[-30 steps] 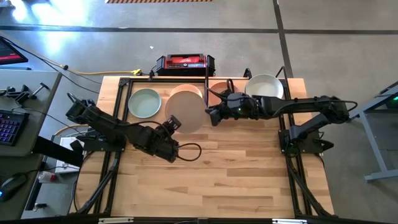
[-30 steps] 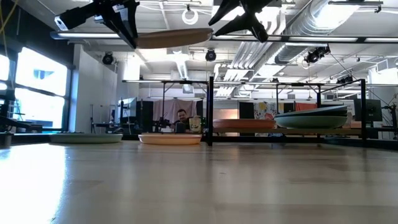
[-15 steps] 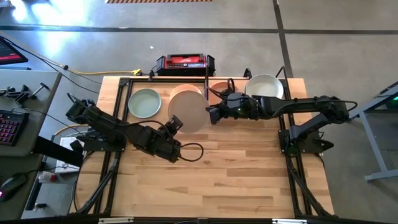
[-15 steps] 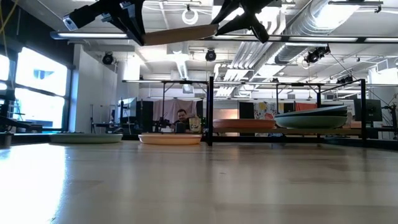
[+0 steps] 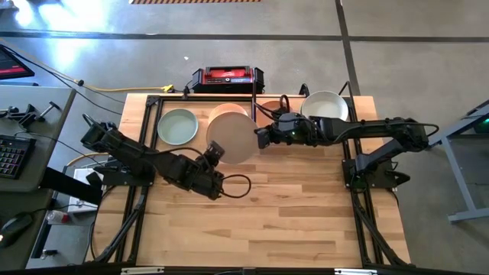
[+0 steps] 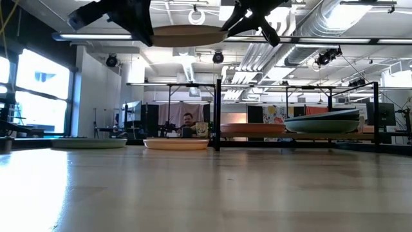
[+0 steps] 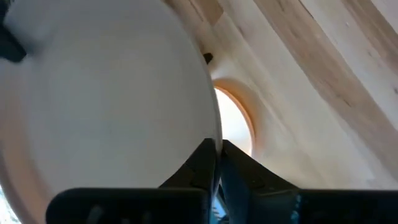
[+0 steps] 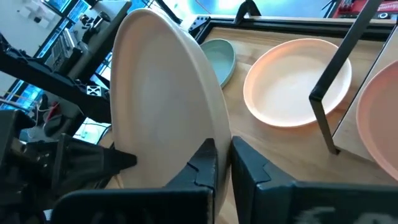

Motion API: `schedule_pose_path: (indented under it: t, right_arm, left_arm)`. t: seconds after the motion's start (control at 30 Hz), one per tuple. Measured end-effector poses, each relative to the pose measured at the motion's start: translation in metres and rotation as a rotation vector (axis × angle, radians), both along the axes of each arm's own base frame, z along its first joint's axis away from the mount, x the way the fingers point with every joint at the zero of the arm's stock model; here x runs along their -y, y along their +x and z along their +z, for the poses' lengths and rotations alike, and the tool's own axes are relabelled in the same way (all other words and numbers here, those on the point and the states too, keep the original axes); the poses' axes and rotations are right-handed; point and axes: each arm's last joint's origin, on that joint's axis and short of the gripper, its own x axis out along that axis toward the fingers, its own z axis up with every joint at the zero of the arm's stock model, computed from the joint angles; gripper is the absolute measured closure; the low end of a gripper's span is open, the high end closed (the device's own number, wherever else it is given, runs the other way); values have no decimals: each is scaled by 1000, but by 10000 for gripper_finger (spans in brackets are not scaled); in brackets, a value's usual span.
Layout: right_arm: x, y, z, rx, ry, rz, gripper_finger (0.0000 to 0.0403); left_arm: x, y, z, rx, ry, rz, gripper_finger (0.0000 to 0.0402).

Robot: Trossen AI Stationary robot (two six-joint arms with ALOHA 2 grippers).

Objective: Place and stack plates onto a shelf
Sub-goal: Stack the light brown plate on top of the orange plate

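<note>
A cream plate hangs high above the table between my two grippers, roughly level in the low view. My left gripper is shut on its near-left rim and my right gripper on its right rim. Below and behind it stands the shelf with its black upright divider. On the table rest a pale green plate and a peach plate partly hidden under the held one, and on the shelf a terracotta plate and an off-white plate. My left gripper pinches the cream plate's rim between its two fingers, coming from the table's near left and slanting down. The plate is lifted clear of the table and shelf. My right gripper pinches the opposite rim between its two fingers, reaching in from the table's right. The plate hangs clear above the peach plate.
A red-and-black box sits beyond the table's far edge. A cable loop sticks out over the wood from the left arm's wrist. The near half of the table is bare wood. A person shows in the room behind.
My right gripper has shut on the cream plate's right rim. Both wrists have rolled a little, and the plate, tilted half a second ago, now hangs about level and slightly higher in the low view.
</note>
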Motion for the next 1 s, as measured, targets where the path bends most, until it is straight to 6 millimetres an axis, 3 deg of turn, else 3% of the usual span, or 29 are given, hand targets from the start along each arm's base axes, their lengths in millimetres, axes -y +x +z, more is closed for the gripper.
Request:
schedule_pose_path:
  t: [0.3, 0.57, 0.77, 1.0]
  right_arm:
    - [0, 0, 0, 0, 16, -1, 399]
    - [-1, -1, -1, -9, 16, -1, 400]
    - [5, -3, -2, -25, 21, -20, 400]
    - [17, -10, 3, -18, 25, -44, 401]
  left_arm:
    - [-1, 0, -1, 52, -86, 65, 362]
    - [0, 0, -2, 49, -149, 73, 304]
    - [1, -1, 0, 170, -163, 183, 270]
    - [6, -5, 15, 314, -246, 256, 267]
